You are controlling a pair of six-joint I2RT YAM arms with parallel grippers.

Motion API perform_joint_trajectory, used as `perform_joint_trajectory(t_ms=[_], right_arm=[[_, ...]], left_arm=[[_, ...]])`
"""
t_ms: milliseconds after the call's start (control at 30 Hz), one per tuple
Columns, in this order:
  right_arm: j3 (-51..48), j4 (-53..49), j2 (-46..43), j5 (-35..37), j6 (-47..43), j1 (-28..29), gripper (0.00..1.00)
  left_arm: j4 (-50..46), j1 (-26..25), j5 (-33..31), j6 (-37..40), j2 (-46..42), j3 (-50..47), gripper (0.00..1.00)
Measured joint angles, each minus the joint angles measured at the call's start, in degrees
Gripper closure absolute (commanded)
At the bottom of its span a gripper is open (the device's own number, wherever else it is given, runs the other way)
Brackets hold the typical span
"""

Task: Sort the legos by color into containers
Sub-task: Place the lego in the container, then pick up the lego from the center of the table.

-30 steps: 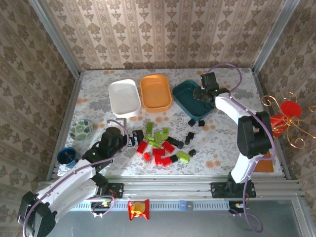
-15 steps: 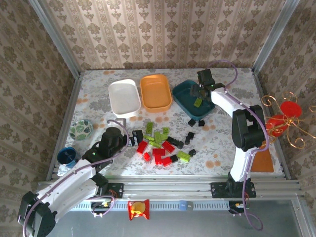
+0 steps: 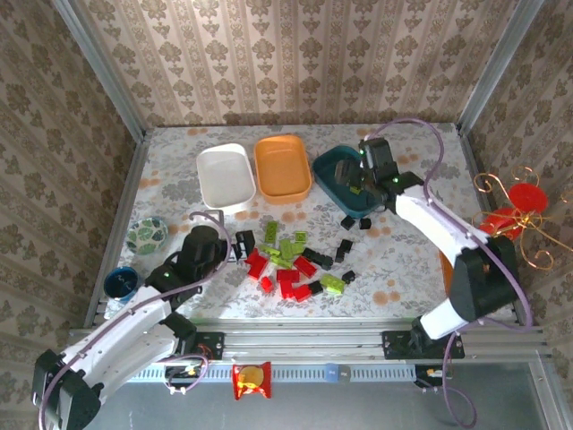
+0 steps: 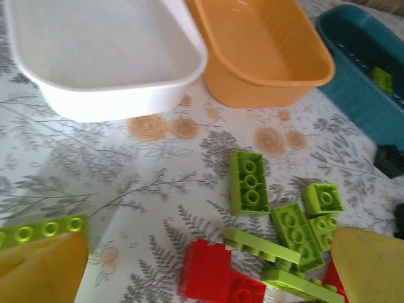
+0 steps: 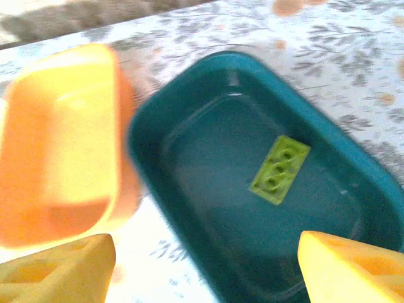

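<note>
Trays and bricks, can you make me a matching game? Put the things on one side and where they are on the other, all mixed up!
Things:
1. white tray
2. orange tray
3. dark teal tray
4. red bricks

Places:
A. holds one lime green brick
B. loose on the table, outside every tray
C. left end of the tray row
D. middle of the tray row

Pairs: 1-C, 2-D, 3-A, 4-B.
</note>
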Motion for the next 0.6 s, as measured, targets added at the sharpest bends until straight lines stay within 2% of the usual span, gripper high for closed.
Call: perform_joint_trajectory(t_ms=[167, 367, 500, 600], right_arm=[[-8.3, 2.2, -6.6, 0.1, 0.4, 6.3, 0.23], [-13.1, 2.3, -7.2, 0.0, 0.9, 8.7, 0.24], [-13.9, 3.0, -7.7, 0.2, 0.9, 9.0, 0.23], [-15.4, 3.0, -8.9, 0.7, 0.9, 9.0, 0.23]], left_arm=[[-5.7, 1.7, -5.0, -2.8, 2.7, 2.1, 0.01], [-2.2, 8.8, 0.8, -3.0, 9.6, 1.3, 0.07], [-1.0, 4.5, 1.8, 0.6, 22.1, 7.7, 0.08], [0.7, 0.9, 2.0, 3.2, 31.5, 14.8, 0.16]])
